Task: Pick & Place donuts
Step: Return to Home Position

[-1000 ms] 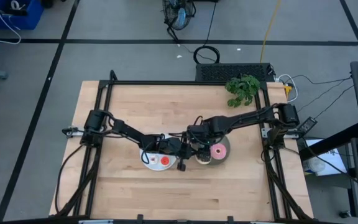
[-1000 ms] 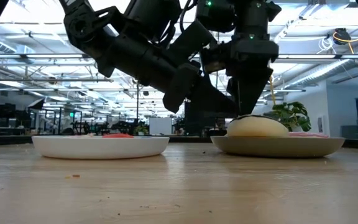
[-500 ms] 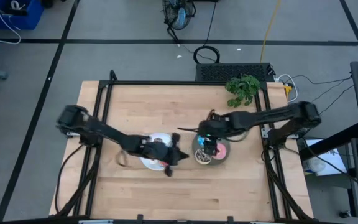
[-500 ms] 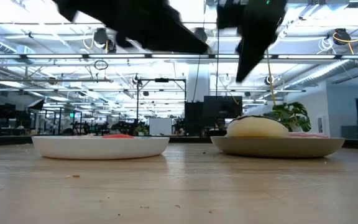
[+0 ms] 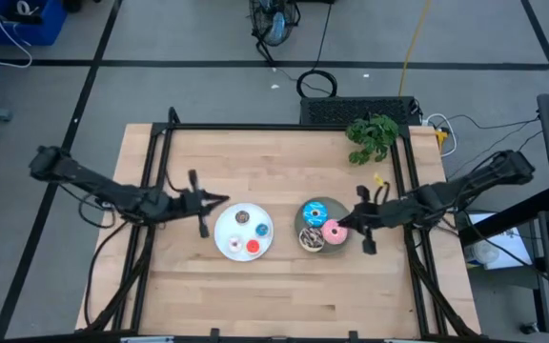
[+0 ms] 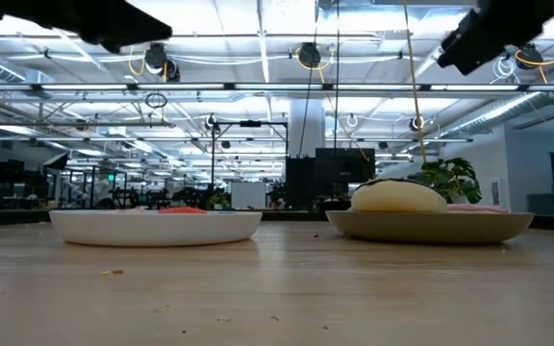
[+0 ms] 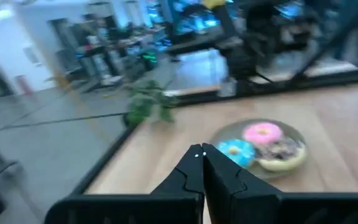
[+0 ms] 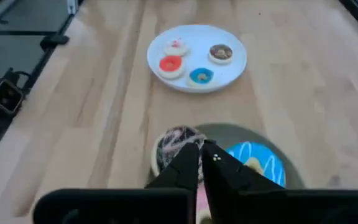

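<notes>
The white plate (image 5: 244, 232) holds tiny donuts: red (image 8: 171, 64), blue (image 8: 201, 76), brown (image 8: 220, 53) and white-pink (image 8: 177, 45). On the grey plate (image 5: 305, 221) lie the larger blue donut (image 5: 315, 211), pink donut (image 5: 333, 232) and brown sprinkled donut (image 5: 310, 239). My left gripper (image 5: 219, 201) is shut and hangs left of the white plate. Shut as well, my right gripper (image 5: 343, 227) hangs by the grey plate's right rim, high above the table in the low view (image 6: 447, 53).
A green plant (image 5: 372, 136) stands at the table's far right corner. A black frame (image 5: 284, 127) runs along the table's far edge and its sides. Bare wood lies along the near edge (image 5: 274, 295) and far of the plates.
Both arms have drawn back from over the plates and risen: my left gripper toward the table's left edge, my right gripper toward the right edge. The plates and donuts stay in place; the blue donut on the grey plate now shows uncovered.
</notes>
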Motion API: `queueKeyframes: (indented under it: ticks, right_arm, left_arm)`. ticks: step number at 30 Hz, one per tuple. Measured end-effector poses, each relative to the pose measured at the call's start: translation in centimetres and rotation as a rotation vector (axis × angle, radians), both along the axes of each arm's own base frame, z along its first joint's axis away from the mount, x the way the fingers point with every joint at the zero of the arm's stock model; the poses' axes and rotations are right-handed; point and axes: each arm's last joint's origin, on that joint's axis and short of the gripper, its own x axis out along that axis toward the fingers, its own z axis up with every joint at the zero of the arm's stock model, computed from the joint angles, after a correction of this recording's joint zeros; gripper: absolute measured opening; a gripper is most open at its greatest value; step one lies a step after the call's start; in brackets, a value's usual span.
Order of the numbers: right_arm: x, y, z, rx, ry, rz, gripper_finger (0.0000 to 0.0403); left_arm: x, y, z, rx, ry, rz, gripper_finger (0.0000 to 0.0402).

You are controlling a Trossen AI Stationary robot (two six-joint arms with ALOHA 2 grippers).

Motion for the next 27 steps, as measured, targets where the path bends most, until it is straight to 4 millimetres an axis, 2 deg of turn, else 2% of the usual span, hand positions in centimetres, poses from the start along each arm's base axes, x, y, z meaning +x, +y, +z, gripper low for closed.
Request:
queueKeyframes:
  ticks: [3, 8, 13, 15, 18, 21, 27]
  right_arm:
    - [-1.5, -0.7, -0.8, -0.034, -0.081, 0.030, 0.0011]
    - [-4.0, -2.4, -0.9, -0.093, -0.337, 0.032, 0.0002]
    - [-5.5, -4.2, -2.2, -0.085, -0.364, -0.028, 0.0001]
    - [-6.0, -4.5, -2.3, -0.051, -0.395, 0.008, 0.0001]
    - [-7.1, -4.7, -2.1, -0.008, -0.497, 0.059, 0.0001]
    - [-7.8, -4.9, -2.9, -0.006, -0.536, 0.046, 0.0000]
    - [-8.6, -4.9, -4.6, 0.026, -0.525, 0.020, 0.0000]
  left_arm:
    - [-1.3, 0.7, 1.1, 0.000, -0.003, 0.064, 0.0006]
    - [-2.9, 2.1, 2.2, 0.052, -0.024, 0.054, 0.0004]
    - [-3.4, 4.5, 2.2, 0.008, -0.049, 0.034, 0.0003]
    - [-4.0, 5.4, 2.3, -0.023, -0.065, 0.067, 0.0003]
    - [-5.1, 6.0, 2.5, -0.041, -0.119, -0.008, 0.0003]
    - [-5.7, 6.2, 2.0, -0.038, -0.185, -0.056, 0.0003]
    - [-6.7, 6.6, -0.9, -0.061, -0.161, -0.024, 0.0002]
